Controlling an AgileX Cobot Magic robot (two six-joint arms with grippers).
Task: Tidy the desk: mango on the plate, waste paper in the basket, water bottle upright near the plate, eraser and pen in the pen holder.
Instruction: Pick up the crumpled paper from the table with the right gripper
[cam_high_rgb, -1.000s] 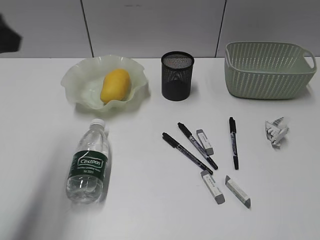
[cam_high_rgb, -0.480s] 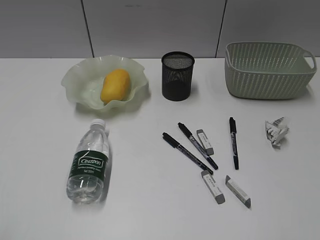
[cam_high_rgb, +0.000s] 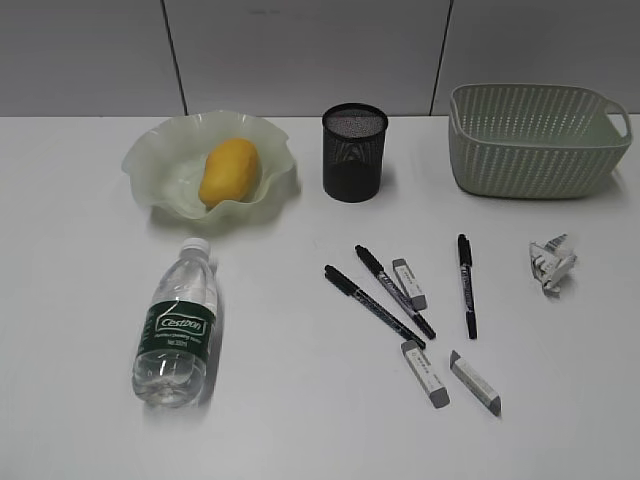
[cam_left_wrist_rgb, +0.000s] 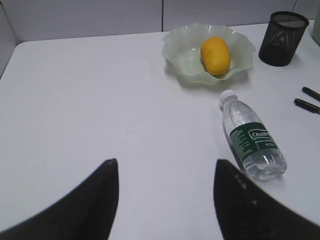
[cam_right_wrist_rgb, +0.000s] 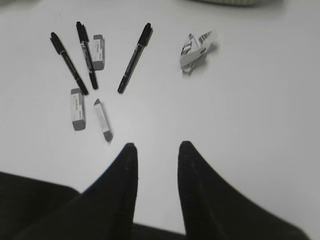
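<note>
The yellow mango (cam_high_rgb: 230, 170) lies in the pale green wavy plate (cam_high_rgb: 150, 155). The water bottle (cam_high_rgb: 178, 325) lies on its side on the white desk (cam_high_rgb: 290, 400), cap toward the plate. Three black pens (cam_high_rgb: 395, 290) and three grey erasers (cam_high_rgb: 425, 373) lie loose at centre right. The waste paper (cam_high_rgb: 551, 262) sits at the right, in front of the basket (cam_high_rgb: 535, 140). The black mesh pen holder (cam_high_rgb: 354, 152) stands at the back. My left gripper (cam_left_wrist_rgb: 166, 165) is open and empty, left of the bottle (cam_left_wrist_rgb: 252, 140). My right gripper (cam_right_wrist_rgb: 158, 146) is open and empty, short of the paper wad (cam_right_wrist_rgb: 196, 51).
Neither arm shows in the exterior view. A grey panelled wall runs behind the desk. In the right wrist view the pens (cam_right_wrist_rgb: 135, 57) and erasers (cam_right_wrist_rgb: 78, 109) lie ahead and to the left of the jaws.
A dark blur of the left arm at the exterior view's left edge one second ago has gone out of view. The objects have not moved.
</note>
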